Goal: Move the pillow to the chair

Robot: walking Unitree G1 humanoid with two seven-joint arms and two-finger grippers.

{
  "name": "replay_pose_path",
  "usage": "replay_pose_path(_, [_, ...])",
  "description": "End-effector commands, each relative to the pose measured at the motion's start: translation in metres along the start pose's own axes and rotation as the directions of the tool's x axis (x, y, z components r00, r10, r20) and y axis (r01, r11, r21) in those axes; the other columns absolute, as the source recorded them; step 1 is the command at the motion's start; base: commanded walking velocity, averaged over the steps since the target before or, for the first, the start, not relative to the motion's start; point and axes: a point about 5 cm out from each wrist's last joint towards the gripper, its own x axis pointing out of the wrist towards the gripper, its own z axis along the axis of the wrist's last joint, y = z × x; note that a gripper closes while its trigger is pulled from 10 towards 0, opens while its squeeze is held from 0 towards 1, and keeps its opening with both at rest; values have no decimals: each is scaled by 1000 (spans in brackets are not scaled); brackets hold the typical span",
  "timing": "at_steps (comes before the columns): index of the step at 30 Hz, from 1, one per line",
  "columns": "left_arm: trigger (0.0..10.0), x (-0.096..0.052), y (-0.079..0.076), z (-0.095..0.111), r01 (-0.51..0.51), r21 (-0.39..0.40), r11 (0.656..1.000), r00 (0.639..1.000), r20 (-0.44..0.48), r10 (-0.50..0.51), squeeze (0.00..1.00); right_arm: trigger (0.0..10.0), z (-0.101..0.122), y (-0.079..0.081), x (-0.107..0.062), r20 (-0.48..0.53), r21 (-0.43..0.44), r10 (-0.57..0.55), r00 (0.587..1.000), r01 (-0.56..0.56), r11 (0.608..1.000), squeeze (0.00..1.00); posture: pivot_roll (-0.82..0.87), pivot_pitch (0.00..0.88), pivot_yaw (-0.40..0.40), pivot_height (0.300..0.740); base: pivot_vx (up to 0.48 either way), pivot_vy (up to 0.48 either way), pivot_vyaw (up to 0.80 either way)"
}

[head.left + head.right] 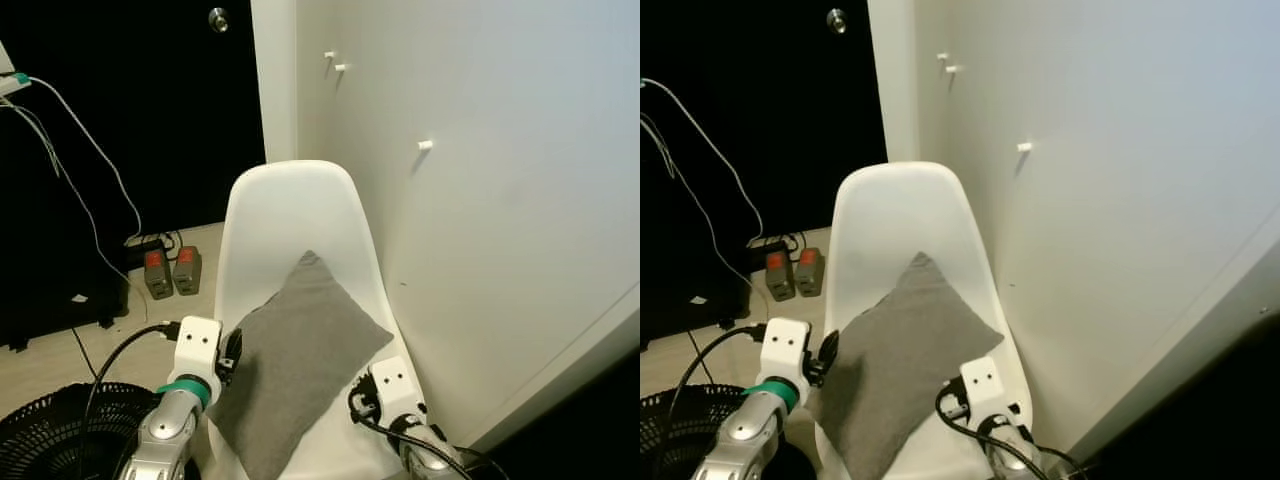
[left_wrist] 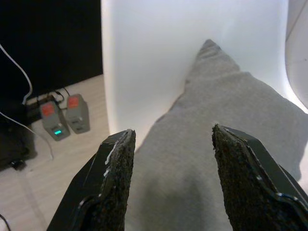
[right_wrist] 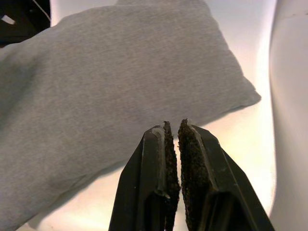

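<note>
Left eye view: one grey pillow (image 1: 295, 365) lying on the seat of one white shell chair (image 1: 290, 205), far corner leaning up against the backrest, near corner overhanging the seat's front-left edge. Placement judged essentially done; left to do, apparently, only backing both arms away, perhaps nudging the overhang further in.

Left gripper (image 2: 171, 180) at the pillow's left edge, fingers spread wide, clamping nothing, grey fabric visible between them. Right gripper (image 3: 173, 144) just beside the pillow's right corner over bare seat, fingers pressed almost together, empty.

Counted elsewhere: two small grey chargers with red tops (image 1: 172, 271) on the floor far left, beside trailing white cables (image 1: 90, 150); one black mesh basket (image 1: 60, 425) near left; three white pegs (image 1: 425, 146) on the wall to the right.
</note>
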Motion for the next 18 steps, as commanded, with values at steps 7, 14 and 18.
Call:
replay_pose_path(7, [10000, -1, 4, -7, -13, 2, 1000, 1000, -22, 13, 0, 10000, -5, 4, 2, -25, 12, 22, 999, -22, 1000, 0, -105, 58, 75, 740, 0, 0, 0])
replay_pose_path(14, [10000, 2, 3, -4, -9, 6, 1000, 1000, -14, 10, 0, 10000, -1, 5, 3, 4, 30, 22, 1000, -22, 999, 0, -92, 53, 71, 740, 0, 0, 0])
replay_pose_path(18, [10000, 0, 3, -5, -10, 7, 1000, 1000, -15, 10, 0, 10000, -1, 5, 3, 4, 32, 24, 1000, -24, 999, 0, -88, 49, 69, 740, 0, 0, 0])
